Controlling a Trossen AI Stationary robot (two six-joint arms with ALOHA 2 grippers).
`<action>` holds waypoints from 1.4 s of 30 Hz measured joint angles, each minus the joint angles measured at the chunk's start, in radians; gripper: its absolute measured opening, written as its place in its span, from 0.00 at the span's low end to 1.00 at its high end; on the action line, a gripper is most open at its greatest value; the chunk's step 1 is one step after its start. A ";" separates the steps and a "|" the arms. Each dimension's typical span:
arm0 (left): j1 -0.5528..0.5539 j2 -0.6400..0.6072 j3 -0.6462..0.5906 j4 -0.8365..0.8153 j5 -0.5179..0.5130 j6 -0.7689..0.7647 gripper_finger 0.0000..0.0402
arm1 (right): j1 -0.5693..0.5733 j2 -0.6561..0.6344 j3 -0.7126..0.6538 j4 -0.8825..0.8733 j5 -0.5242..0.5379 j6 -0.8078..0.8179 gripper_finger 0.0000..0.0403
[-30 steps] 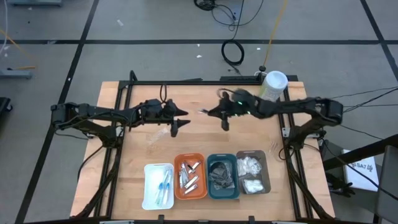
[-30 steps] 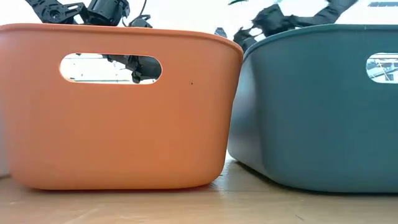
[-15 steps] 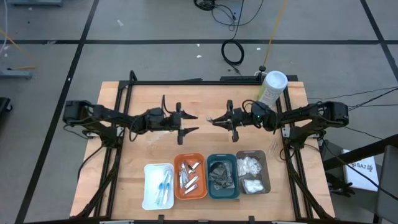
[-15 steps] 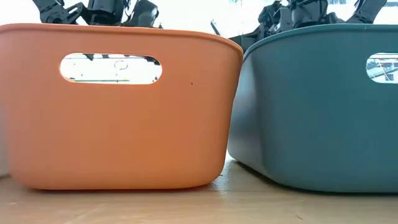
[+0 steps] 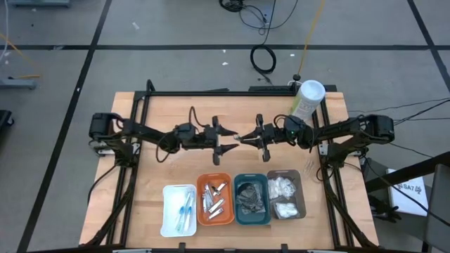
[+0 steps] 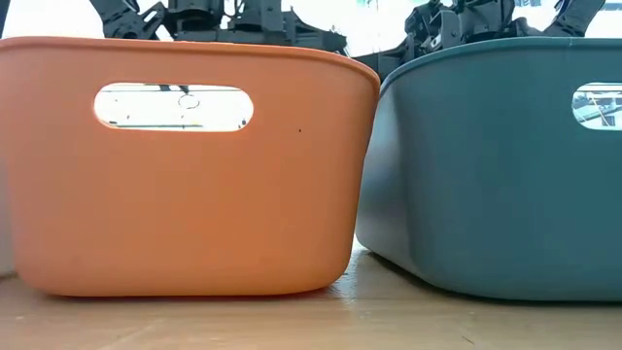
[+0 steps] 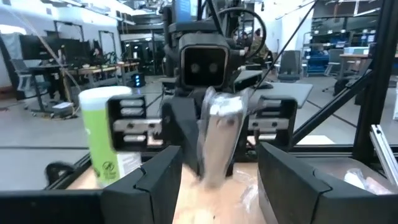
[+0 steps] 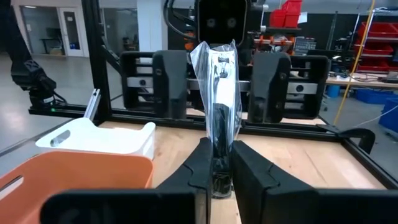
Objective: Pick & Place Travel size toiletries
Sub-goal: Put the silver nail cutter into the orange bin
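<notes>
Two dark, cable-strung jointed arms

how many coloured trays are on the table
4, in one row along the table's near edge, left to right in the high view: white plastic tray, orange plastic tray, teal plastic tray, grey plastic tray. None seems hidden.

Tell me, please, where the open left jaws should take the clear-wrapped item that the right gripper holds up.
Probably its free far end: the clear-wrapped item points sideways toward the left jaws, its near end pinched in the right gripper. The left gripper faces it and could close from both sides.
</notes>
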State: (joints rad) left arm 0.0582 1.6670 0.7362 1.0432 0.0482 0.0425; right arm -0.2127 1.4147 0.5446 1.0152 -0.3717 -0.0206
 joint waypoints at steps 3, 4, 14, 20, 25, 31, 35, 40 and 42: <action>-0.001 0.034 0.040 0.005 0.013 0.004 0.52 | 0.002 0.000 0.000 -0.003 0.000 -0.008 0.06; -0.001 0.042 0.050 0.005 0.013 0.004 0.52 | 0.003 0.000 0.000 -0.005 0.000 -0.012 0.06; -0.002 0.051 0.070 0.008 0.014 0.037 0.52 | 0.011 0.000 0.000 -0.025 0.000 -0.029 0.06; -0.002 0.051 0.070 0.008 0.046 0.027 0.32 | 0.011 0.000 0.000 -0.026 0.000 -0.029 0.06; 0.000 0.050 0.068 0.008 0.071 0.039 0.09 | 0.011 0.000 0.000 -0.033 0.003 -0.028 0.07; -0.002 0.035 0.068 -0.055 0.079 -0.037 0.09 | 0.003 -0.009 0.002 -0.124 0.027 -0.013 0.28; -0.021 -0.027 0.068 -0.200 0.101 -0.093 0.10 | 0.001 -0.076 0.002 -0.233 0.061 0.014 0.47; -0.057 -0.106 0.068 -0.432 0.342 -0.323 0.10 | 0.001 -0.239 0.001 -0.396 0.112 0.009 0.64; -0.089 -0.127 0.070 -0.530 0.421 -0.414 0.10 | 0.000 -0.298 0.000 -0.450 0.152 0.011 0.67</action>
State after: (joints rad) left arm -0.0310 1.5396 0.8059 0.5136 0.4694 -0.3710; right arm -0.2128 1.1171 0.5449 0.5650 -0.2198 -0.0097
